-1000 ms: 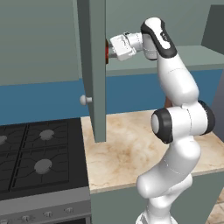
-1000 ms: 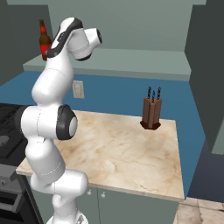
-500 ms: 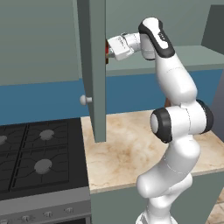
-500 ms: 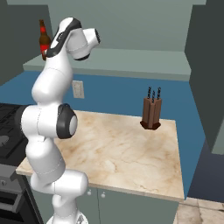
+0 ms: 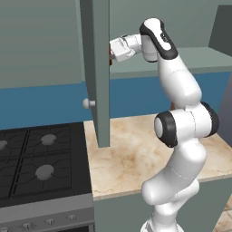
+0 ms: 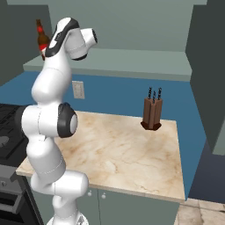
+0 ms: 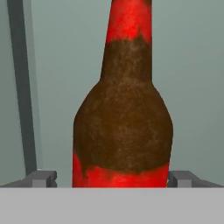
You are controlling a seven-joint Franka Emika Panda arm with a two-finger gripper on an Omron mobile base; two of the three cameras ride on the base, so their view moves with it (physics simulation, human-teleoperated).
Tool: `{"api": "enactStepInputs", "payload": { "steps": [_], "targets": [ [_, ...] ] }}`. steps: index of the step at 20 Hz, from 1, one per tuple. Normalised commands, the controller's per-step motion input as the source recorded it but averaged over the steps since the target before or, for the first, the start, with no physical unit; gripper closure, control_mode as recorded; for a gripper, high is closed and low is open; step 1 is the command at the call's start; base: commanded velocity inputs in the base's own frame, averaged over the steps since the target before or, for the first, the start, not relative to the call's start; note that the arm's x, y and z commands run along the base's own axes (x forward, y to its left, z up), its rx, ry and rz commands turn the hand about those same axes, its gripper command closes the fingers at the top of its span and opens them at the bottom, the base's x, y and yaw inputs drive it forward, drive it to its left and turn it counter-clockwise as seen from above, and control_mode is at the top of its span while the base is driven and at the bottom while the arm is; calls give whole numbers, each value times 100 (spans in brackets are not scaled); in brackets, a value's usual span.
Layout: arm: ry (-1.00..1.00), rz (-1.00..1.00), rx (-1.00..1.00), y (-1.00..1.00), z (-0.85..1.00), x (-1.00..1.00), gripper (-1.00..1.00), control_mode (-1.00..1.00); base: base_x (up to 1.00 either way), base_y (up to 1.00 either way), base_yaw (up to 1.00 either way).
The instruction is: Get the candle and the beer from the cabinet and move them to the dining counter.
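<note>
The cabinet (image 5: pixel 97 68) is seen in the left base view with its door swung open, edge-on, from 12 o'clock down toward 7 o'clock of the frame. The marble worktop (image 6: pixel 118 149) below it carries a knife block (image 6: pixel 152 113) at about 3 o'clock in the right base view; neither task object has been set down there. The arm is raised to shelf height and the gripper (image 5: pixel 111 50) is reached in behind the door edge. The beer (image 7: pixel 122 113) stands upright on the cabinet shelf, and its neck is seen at 10 o'clock in the right base view (image 6: pixel 42 38). In the hand view the bottle body lies between the two fingertips (image 7: pixel 41 178), which are spread on either side; contact cannot be confirmed. The grasp is judged to be in preparation. Lifting, both transfers and retrieval of the candle are judged outstanding.
</note>
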Motion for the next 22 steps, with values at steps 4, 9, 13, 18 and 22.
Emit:
{"api": "enactStepInputs", "payload": {
  "steps": [4,9,13,18,22],
  "targets": [
    [3,2,0,13,0,0,100,-100,0,0,0],
    [0,2,0,7,0,3,100,-100,0,0,0],
    [0,5,2,0,0,2,100,-100,0,0,0],
    [-3,4,6,-6,0,0,100,-100,0,0,0],
    [-1,0,12,-11,0,-1,100,-100,0,0,0]
  ]
}}
